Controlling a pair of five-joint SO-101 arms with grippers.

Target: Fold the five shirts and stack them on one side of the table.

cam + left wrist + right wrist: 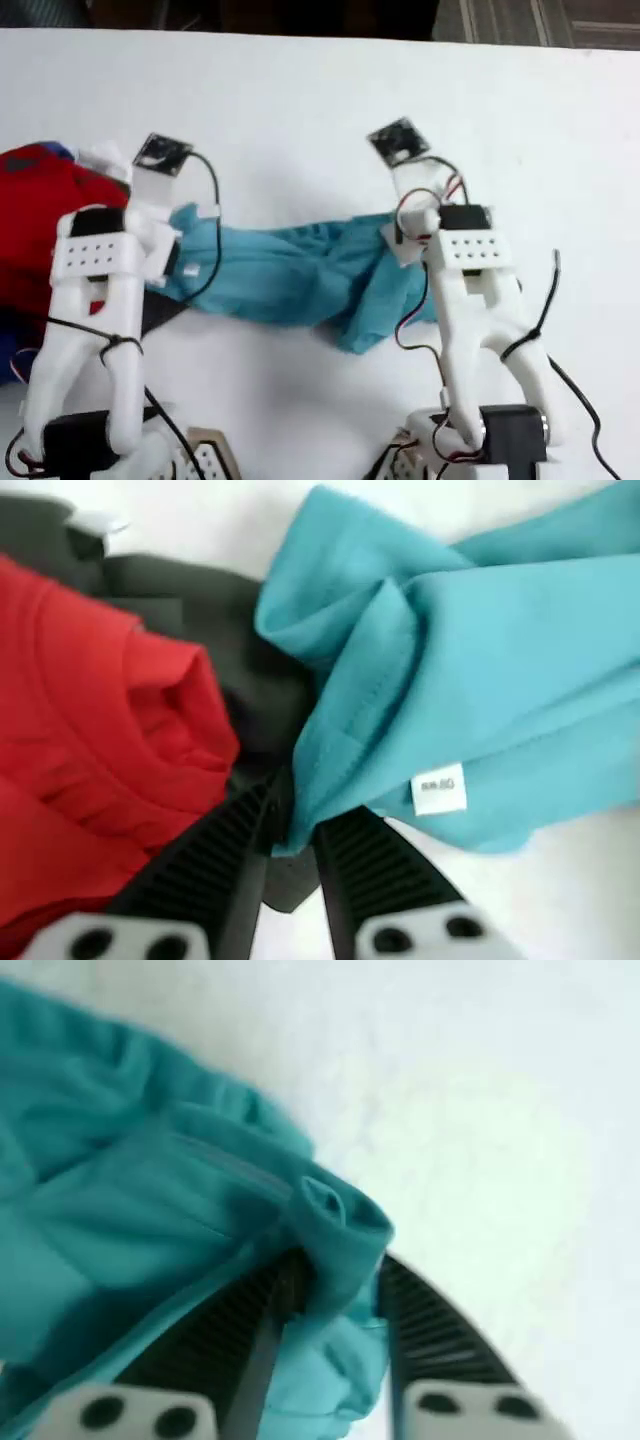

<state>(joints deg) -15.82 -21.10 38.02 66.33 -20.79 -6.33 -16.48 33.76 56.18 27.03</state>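
Note:
A teal shirt [300, 270] lies bunched and stretched between both arms in the middle of the table. My left gripper [295, 825] is shut on the teal shirt [480, 680] at its left end, pinching a hem fold beside a small white tag [438, 788]. My right gripper [335, 1285] is shut on the teal shirt [150, 1210] at its right end, a rolled edge caught between the ribbed fingers [430, 1330]. In the high view the left arm [95, 260] and right arm [465, 250] stand over the two ends.
A red shirt [40, 200] lies at the table's left edge, with a dark garment [230, 630] under it and a bit of blue cloth [10, 360] below. White table [300, 100] stretches behind and to the right.

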